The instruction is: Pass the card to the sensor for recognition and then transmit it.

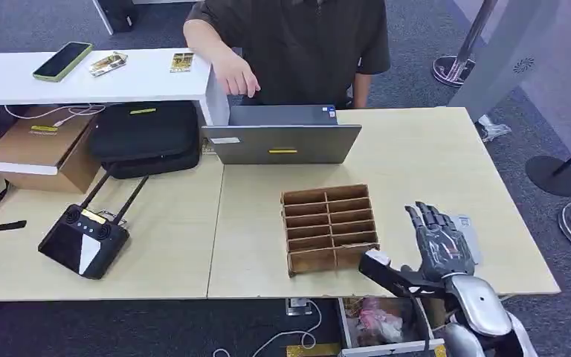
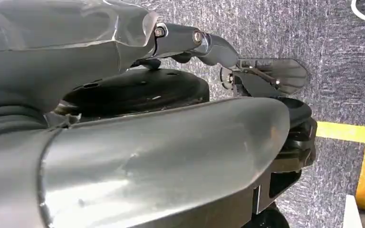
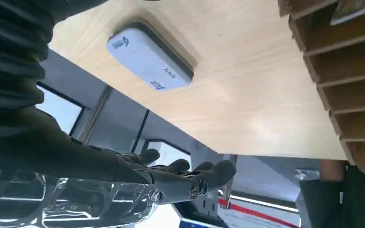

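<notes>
Your right hand (image 1: pixel 440 242) sits lower right of the head frame, over the light wood table (image 1: pixel 431 160), just right of the wooden slotted rack (image 1: pixel 329 227). Fingers straight, slightly apart, holding nothing; thumb sticks out toward the rack. In the right wrist view the fingers (image 3: pixel 190 175) reach out past the table edge, nothing between them. The white card reader w/ blue label (image 3: pixel 149 59) lies flat on the table near that hand; in the head view it's partly hidden behind the hand. Card itself: can't tell where it is, the rack slots are too small to read.

Left hand (image 2: pixel 209 45) hangs over grey carpet, fingers loosely extended, nothing held.

Top center of the head frame: a person in a dark shirt (image 1: pixel 305 44) behind a grey laptop (image 1: pixel 282 137). Lower left: black remote controller w/ two antennas (image 1: pixel 83 238). Upper left: white shelf w/ a phone (image 1: pixel 62 60), black bag (image 1: pixel 145 137), cardboard box (image 1: pixel 41 149).
</notes>
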